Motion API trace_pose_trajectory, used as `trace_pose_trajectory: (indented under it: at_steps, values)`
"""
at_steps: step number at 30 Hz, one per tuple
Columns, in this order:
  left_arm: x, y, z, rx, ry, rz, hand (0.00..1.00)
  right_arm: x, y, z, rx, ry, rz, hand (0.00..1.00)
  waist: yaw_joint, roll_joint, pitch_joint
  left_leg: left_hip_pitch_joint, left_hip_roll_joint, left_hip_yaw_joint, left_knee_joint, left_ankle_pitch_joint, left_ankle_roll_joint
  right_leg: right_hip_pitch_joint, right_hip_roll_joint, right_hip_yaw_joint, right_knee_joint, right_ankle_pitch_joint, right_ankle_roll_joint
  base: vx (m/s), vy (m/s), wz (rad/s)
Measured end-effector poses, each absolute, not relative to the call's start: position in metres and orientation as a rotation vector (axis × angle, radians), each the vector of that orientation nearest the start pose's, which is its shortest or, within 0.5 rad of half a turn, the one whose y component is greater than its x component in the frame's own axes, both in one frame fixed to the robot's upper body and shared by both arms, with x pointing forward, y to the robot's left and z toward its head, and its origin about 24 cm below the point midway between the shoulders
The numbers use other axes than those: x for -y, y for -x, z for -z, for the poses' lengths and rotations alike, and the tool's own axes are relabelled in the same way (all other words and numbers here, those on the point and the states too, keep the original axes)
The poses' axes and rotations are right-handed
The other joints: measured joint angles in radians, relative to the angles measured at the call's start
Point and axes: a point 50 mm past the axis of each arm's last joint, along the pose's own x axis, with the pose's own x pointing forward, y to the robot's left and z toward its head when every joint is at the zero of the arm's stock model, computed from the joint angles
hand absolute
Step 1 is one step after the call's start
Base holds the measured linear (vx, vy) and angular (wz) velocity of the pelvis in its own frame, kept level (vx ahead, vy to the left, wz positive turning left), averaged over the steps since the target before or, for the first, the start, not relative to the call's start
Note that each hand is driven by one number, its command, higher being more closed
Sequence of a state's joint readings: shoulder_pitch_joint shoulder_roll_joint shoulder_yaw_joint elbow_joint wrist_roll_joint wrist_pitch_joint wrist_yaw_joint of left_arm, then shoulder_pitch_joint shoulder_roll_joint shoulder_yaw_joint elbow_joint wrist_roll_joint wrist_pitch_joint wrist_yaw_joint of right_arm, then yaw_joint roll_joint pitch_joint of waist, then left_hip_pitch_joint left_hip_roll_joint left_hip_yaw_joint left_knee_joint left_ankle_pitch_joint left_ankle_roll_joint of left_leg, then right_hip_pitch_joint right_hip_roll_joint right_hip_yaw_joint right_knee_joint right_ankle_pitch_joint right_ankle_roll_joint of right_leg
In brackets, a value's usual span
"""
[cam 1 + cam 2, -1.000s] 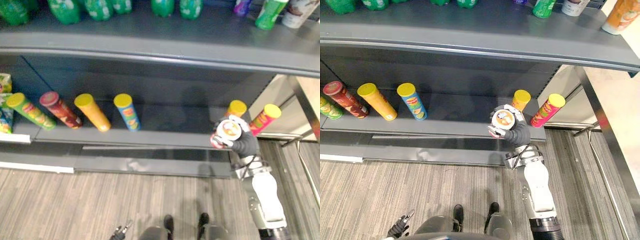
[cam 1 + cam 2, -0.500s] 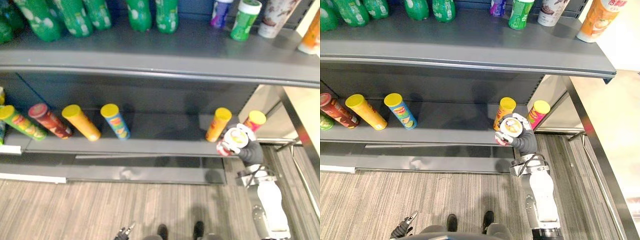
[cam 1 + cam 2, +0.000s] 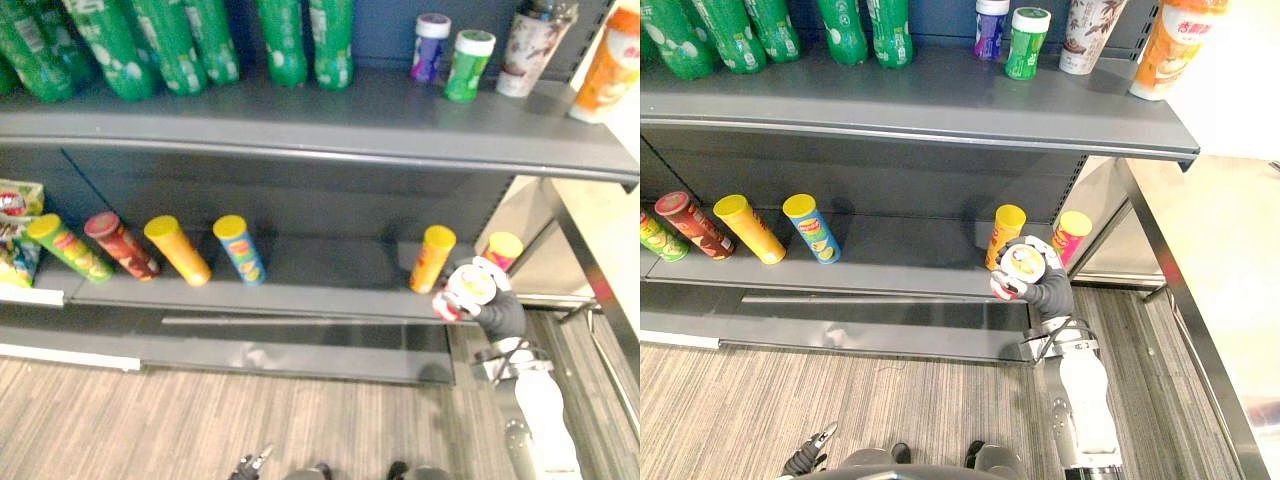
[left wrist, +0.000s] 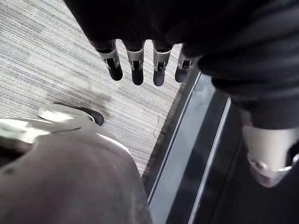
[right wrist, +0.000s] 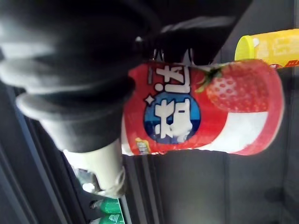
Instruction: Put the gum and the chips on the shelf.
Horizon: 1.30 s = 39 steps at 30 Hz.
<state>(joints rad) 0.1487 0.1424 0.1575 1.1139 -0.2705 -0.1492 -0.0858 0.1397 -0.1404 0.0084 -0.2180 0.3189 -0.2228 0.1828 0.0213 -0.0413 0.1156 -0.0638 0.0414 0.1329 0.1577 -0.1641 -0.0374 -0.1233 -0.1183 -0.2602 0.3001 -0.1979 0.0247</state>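
My right hand is shut on a red and white tub with a strawberry picture, shown close up in the right wrist view as the tub under the dark cover of that hand. It hovers at the front edge of the lower shelf, between a yellow chips can and a pink chips can with a yellow lid. My left hand hangs low over the floor with its fingers straight and nothing in it.
More chips cans stand on the lower shelf: green, red, yellow and blue. The upper shelf carries green bottles, a purple tub, a green tub and cups.
The camera has tilted up, bringing the upper shelf into view. My right hand with the tub has shifted right, from in front of the yellow can to the gap beside the pink can.
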Motion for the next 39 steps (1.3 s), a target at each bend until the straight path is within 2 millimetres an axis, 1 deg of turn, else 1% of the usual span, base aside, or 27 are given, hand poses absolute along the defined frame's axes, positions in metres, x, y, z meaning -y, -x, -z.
trace_pose_trajectory:
  at_steps: [1, 2, 4, 6, 9, 11, 12, 13, 15, 17, 20, 24, 28, 30, 34, 35, 37, 39]
  values:
    - [-0.226, -0.063, 0.161, -1.044, 0.209, -0.353, 0.0, 0.171, -0.221, -0.084, 0.315, -0.151, -0.167, 1.0, -0.006, 0.003, -0.002, 0.002, 0.005, 0.02, -0.017, 0.028, -0.007, -0.003, -0.004, -0.006, 0.004, 0.0, 0.001, -0.01, -0.061, 0.22]
    - [-0.226, -0.062, 0.161, -1.047, 0.211, -0.355, 0.0, 0.171, -0.223, -0.083, 0.31, -0.15, -0.17, 1.0, -0.002, 0.004, -0.008, 0.006, 0.001, 0.021, -0.037, 0.047, -0.007, -0.013, -0.007, -0.003, 0.008, 0.003, 0.004, 0.01, -0.039, 0.14]
    - [-0.225, -0.061, 0.162, -1.05, 0.213, -0.358, 0.0, 0.17, -0.226, -0.08, 0.295, -0.153, -0.175, 1.0, 0.001, 0.007, -0.01, 0.024, -0.002, 0.026, -0.059, 0.06, -0.007, -0.012, -0.007, 0.0, 0.001, 0.006, 0.008, 0.04, 0.011, -0.08]
    - [-0.222, -0.059, 0.162, -1.056, 0.213, -0.357, 0.0, 0.169, -0.229, -0.077, 0.284, -0.153, -0.176, 1.0, 0.006, 0.016, -0.018, 0.051, -0.004, 0.044, -0.106, 0.079, -0.012, -0.005, -0.003, 0.008, -0.023, 0.022, 0.01, 0.04, 0.022, -0.2]
    - [-0.215, -0.059, 0.164, -1.071, 0.192, -0.324, 0.0, 0.17, -0.23, -0.077, 0.28, -0.141, -0.174, 1.0, -0.007, 0.048, -0.043, 0.073, -0.007, 0.058, -0.177, 0.107, -0.011, 0.014, 0.014, 0.021, -0.103, 0.071, 0.02, 0.04, 0.044, -0.17]
    - [-0.214, -0.059, 0.164, -1.074, 0.179, -0.31, 0.0, 0.17, -0.231, -0.076, 0.276, -0.138, -0.176, 1.0, -0.015, 0.054, -0.047, 0.074, -0.007, 0.073, -0.186, 0.109, -0.01, 0.024, 0.021, 0.029, -0.143, 0.096, 0.024, 0.04, 0.066, -0.22]
    - [-0.215, -0.059, 0.164, -1.078, 0.16, -0.295, 0.0, 0.17, -0.233, -0.077, 0.278, -0.136, -0.177, 1.0, -0.02, 0.055, -0.048, 0.074, -0.01, 0.082, -0.19, 0.109, -0.009, 0.033, 0.025, 0.04, -0.181, 0.12, 0.031, 0.02, 0.059, -0.25]
    - [-0.215, -0.059, 0.164, -1.078, 0.154, -0.29, 0.0, 0.17, -0.233, -0.077, 0.279, -0.133, -0.178, 1.0, -0.021, 0.055, -0.048, 0.074, -0.012, 0.088, -0.19, 0.109, -0.009, 0.037, 0.025, 0.045, -0.196, 0.13, 0.034, 0.02, 0.101, -0.28]
    - [-0.215, -0.061, 0.164, -1.081, 0.142, -0.278, 0.0, 0.169, -0.239, -0.076, 0.27, -0.133, -0.175, 1.0, -0.021, 0.052, -0.051, 0.074, -0.019, 0.106, -0.192, 0.109, -0.01, 0.055, 0.026, 0.062, -0.254, 0.167, 0.045, 0.0, 0.099, -0.2]
    - [-0.215, -0.063, 0.164, -1.084, 0.134, -0.267, 0.0, 0.167, -0.242, -0.074, 0.254, -0.133, -0.177, 1.0, -0.018, 0.049, -0.053, 0.074, -0.024, 0.112, -0.192, 0.109, -0.009, 0.067, 0.025, 0.071, -0.288, 0.188, 0.05, -0.01, 0.066, -0.1]
    - [-0.215, -0.064, 0.164, -1.083, 0.128, -0.259, 0.0, 0.159, -0.247, -0.072, 0.24, -0.113, -0.209, 1.0, -0.014, 0.048, -0.054, 0.074, -0.027, 0.125, -0.193, 0.109, -0.009, 0.076, 0.027, 0.079, -0.32, 0.21, 0.052, -0.04, 0.034, -0.1]
    - [-0.215, -0.063, 0.164, -1.086, 0.128, -0.259, 0.0, 0.154, -0.25, -0.071, 0.226, -0.107, -0.231, 1.0, -0.014, 0.047, -0.055, 0.079, -0.023, 0.132, -0.204, 0.114, -0.001, 0.079, 0.035, 0.087, -0.335, 0.223, 0.048, -0.05, -0.013, -0.09]
    - [-0.215, -0.062, 0.165, -1.094, 0.124, -0.256, 0.0, 0.145, -0.253, -0.067, 0.197, -0.11, -0.269, 1.0, -0.014, 0.045, -0.06, 0.09, -0.018, 0.134, -0.211, 0.117, 0.004, 0.095, 0.043, 0.089, -0.352, 0.231, 0.044, -0.04, -0.031, -0.04]
    - [-0.216, -0.062, 0.164, -1.097, 0.123, -0.257, 0.0, 0.135, -0.254, -0.068, 0.2, -0.112, -0.314, 1.0, -0.013, 0.041, -0.063, 0.09, -0.015, 0.134, -0.22, 0.123, 0.012, 0.095, 0.049, 0.089, -0.362, 0.237, 0.04, -0.03, -0.036, -0.02]
    - [-0.216, -0.062, 0.165, -1.099, 0.119, -0.262, 0.0, 0.112, -0.259, -0.076, 0.225, -0.116, -0.425, 1.0, -0.012, 0.039, -0.064, 0.103, -0.014, 0.128, -0.23, 0.13, 0.012, 0.111, 0.052, 0.08, -0.374, 0.239, 0.039, -0.01, -0.019, 0.05]
    - [-0.216, -0.062, 0.164, -1.098, 0.117, -0.265, 0.0, 0.103, -0.261, -0.081, 0.239, -0.122, -0.466, 1.0, -0.006, 0.037, -0.065, 0.111, -0.014, 0.126, -0.233, 0.13, 0.012, 0.122, 0.053, 0.077, -0.378, 0.239, 0.039, 0.0, -0.018, 0.06]
    - [-0.216, -0.064, 0.164, -1.094, 0.117, -0.264, 0.0, 0.096, -0.263, -0.086, 0.255, -0.133, -0.498, 1.0, 0.008, 0.034, -0.066, 0.117, -0.014, 0.126, -0.238, 0.131, 0.012, 0.129, 0.054, 0.077, -0.382, 0.239, 0.039, -0.02, -0.017, 0.03]
    - [-0.217, -0.065, 0.164, -1.093, 0.115, -0.276, 0.0, 0.083, -0.266, -0.096, 0.285, -0.154, -0.552, 1.0, 0.012, 0.027, -0.07, 0.119, -0.015, 0.12, -0.244, 0.134, 0.011, 0.133, 0.054, 0.07, -0.385, 0.239, 0.039, -0.03, -0.017, 0.08]
